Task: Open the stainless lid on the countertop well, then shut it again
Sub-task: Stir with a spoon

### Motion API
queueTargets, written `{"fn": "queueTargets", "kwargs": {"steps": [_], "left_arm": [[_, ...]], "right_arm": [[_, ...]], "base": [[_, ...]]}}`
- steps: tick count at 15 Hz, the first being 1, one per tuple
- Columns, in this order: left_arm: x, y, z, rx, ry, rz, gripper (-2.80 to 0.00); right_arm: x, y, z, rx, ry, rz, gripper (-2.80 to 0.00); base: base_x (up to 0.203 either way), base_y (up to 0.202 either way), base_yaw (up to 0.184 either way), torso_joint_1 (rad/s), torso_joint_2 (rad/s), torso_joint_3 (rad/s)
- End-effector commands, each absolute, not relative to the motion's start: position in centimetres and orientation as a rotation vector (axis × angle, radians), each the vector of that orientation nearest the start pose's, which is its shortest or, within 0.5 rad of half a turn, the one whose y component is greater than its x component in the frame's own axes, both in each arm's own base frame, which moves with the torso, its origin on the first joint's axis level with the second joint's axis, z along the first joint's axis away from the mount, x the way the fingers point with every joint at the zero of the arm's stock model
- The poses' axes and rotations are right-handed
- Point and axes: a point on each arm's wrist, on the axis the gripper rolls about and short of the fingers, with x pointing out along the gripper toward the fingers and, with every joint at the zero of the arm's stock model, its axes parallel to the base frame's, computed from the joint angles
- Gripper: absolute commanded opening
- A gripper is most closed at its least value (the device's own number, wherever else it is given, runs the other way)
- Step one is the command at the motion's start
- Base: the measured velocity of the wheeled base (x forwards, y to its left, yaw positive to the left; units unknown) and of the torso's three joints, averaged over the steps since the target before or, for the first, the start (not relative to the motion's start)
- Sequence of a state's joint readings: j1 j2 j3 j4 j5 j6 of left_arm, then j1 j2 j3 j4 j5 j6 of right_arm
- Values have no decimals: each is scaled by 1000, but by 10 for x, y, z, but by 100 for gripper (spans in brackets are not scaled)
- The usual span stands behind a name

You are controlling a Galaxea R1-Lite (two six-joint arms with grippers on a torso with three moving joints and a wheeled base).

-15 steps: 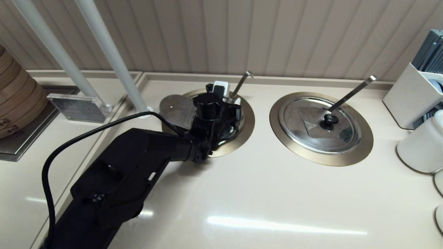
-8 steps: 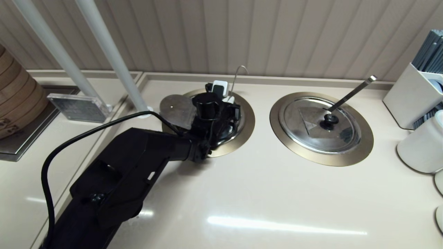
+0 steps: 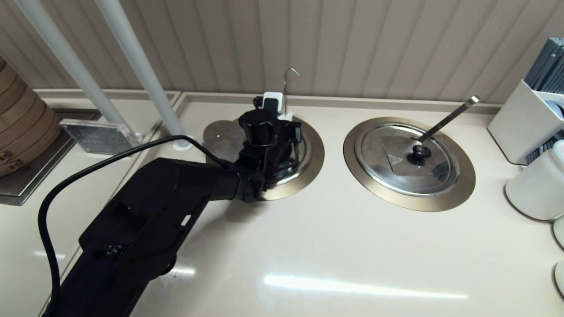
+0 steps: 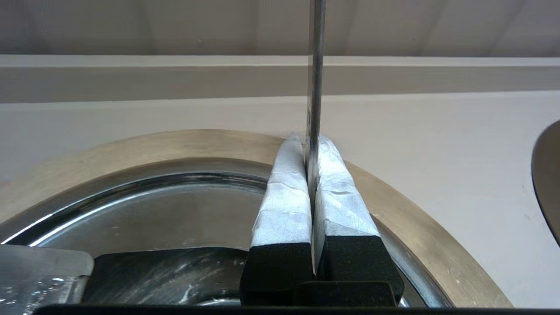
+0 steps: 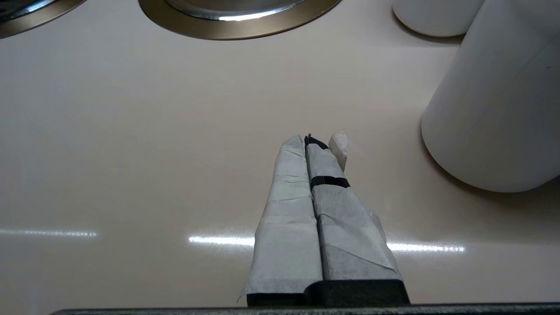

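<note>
My left gripper (image 4: 311, 175) over the well (image 3: 308, 169) is clamped on the ladle rod (image 4: 315, 87). Lid (image 3: 297, 154) looks open w/ flap (image 3: 224, 136) folded back; closing's left. Right gripper (image 5: 313, 146) pinched shut, off the well.

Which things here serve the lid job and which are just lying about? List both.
In the job: left gripper, shut on the ladle rod; stainless lid; countertop well.
Lying about: twin lid, white canister, bamboo steamer; right gripper parked over the counter.

Stainless lid (image 3: 299, 152) sits in bronze-collared countertop well (image 3: 315, 154), wedge flap (image 3: 224, 138) folded open.
</note>
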State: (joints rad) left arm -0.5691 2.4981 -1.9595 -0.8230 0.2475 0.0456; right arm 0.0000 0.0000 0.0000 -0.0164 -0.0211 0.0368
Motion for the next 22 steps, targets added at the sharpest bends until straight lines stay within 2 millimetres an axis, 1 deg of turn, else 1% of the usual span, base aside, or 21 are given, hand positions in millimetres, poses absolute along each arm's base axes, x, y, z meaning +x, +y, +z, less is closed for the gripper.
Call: {"fn": "queueTargets", "kwargs": {"steps": [1,3,5,8,9,12,16,18,20,22], "left_arm": [[443,-277,193,-80,-285,-306,-280],[442,-276,192,-83,-275,-305,-280],[438,-272,198,-85,-268,-305,-280],[422,-257,223,-90,-259,-297,-280],[418,-253,226,-100,-240,-297,-280],[413,-249,226,-156,-155,-318,-280],[408,-246,227,-119,-56,-336,-280],[408,-246,227,-117,-57,-334,-280],[406,-245,233,-117,-66,-334,-280],[405,-244,234,-100,-67,-330,-280]], "right_arm": [[-22,0,76,37,-13,-21,-280],[-22,0,76,37,-13,-21,-280],[-22,0,76,37,-13,-21,-280],[-22,0,76,37,-13,-21,-280],[-22,0,76,37,-13,-21,-280],[-22,0,76,37,-13,-21,-280],[-22,0,76,37,-13,-21,-280],[-22,0,76,37,-13,-21,-280],[-22,0,76,37,-13,-21,-280],[-22,0,76,37,-13,-21,-280]], "base": [[0,0,0,0,0,0],[0,0,0,0,0,0],[0,0,0,0,0,0],[0,0,0,0,0,0],[0,0,0,0,0,0],[0,0,0,0,0,0],[0,0,0,0,0,0],[0,0,0,0,0,0],[0,0,0,0,0,0],[0,0,0,0,0,0]]}}
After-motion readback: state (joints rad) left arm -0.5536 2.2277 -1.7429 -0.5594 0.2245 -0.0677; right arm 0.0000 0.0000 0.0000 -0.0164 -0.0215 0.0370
